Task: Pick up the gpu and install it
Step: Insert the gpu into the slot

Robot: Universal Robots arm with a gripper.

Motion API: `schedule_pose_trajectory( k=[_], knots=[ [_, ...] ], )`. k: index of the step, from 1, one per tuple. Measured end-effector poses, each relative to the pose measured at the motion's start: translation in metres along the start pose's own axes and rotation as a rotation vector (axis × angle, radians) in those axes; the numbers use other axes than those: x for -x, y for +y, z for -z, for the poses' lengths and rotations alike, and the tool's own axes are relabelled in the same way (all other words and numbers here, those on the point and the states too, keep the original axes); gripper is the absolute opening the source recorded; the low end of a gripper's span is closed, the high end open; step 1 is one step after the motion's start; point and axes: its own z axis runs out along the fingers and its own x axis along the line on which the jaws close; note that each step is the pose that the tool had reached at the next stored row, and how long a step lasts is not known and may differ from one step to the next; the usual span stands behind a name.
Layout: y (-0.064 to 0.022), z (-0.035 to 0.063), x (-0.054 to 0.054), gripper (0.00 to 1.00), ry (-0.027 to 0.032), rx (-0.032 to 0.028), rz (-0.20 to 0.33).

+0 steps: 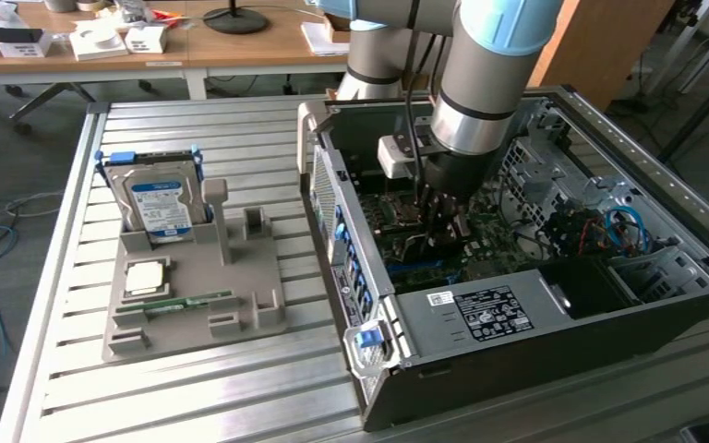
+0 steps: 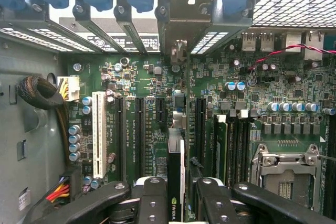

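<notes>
Gripper: narrowed, clamped on the gpu. The card stands edge-on at the motherboard slots, inside the open computer case on the bench.

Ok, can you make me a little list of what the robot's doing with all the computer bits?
arm: reaching down into the open computer case
gripper: shut on the gpu
gpu: upright, edge toward the wrist camera, over the motherboard slots; seated or not, cannot tell
hard drive: standing in the gray holder beside the case

Hard drive upright — in grey holder.
</notes>
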Motion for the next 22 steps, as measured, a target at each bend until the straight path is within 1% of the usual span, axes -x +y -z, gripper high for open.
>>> schedule_pose_trajectory(
  k=[13,15,16,17,18,22],
  knots=[
    [0.0000,0.0000,0.0000,0.26,-0.0001,0.0000,0.000],
    [0.0000,0.0000,0.0000,0.27,0.0000,0.0000,0.000],
    [0.0000,0.0000,0.0000,0.33,0.0000,0.0000,0.000],
    [0.0000,0.0000,0.0000,0.33,0.0000,-0.0001,0.000],
    [0.0000,0.0000,0.0000,0.40,0.0000,0.0000,0.000],
    [0.0000,0.0000,0.0000,0.40,0.0000,0.0000,0.000]
  ],
)
